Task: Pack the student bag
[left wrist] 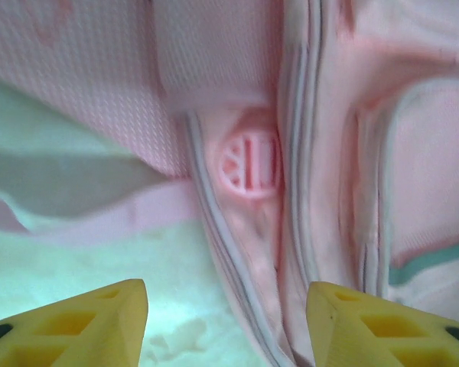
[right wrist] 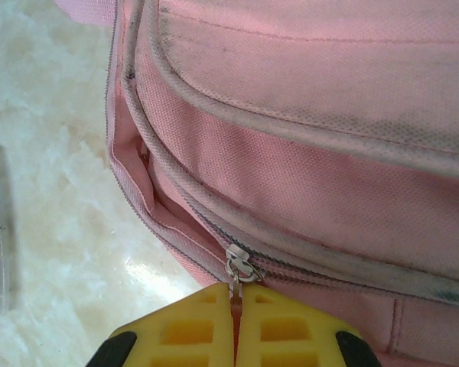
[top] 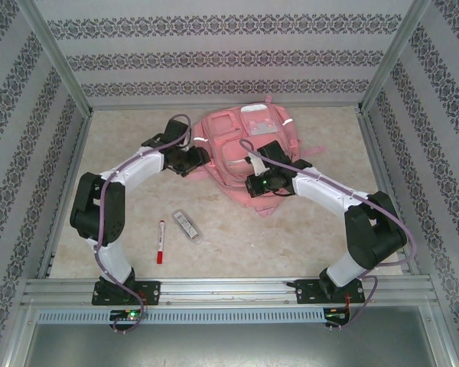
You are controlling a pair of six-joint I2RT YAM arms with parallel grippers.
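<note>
At the far middle of the marbled table [top: 306, 229] lies the large soft pink fabric backpack [top: 241, 149]. Right gripper [right wrist: 235, 310] pinches its small metal zipper pull [right wrist: 241, 269]; left gripper [left wrist: 226, 298] stands partly open, empty, by the bag's left edge.

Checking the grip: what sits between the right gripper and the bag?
The zipper pull, pinched by the shut right gripper, joins it to the student bag; the right wrist view shows it.
</note>
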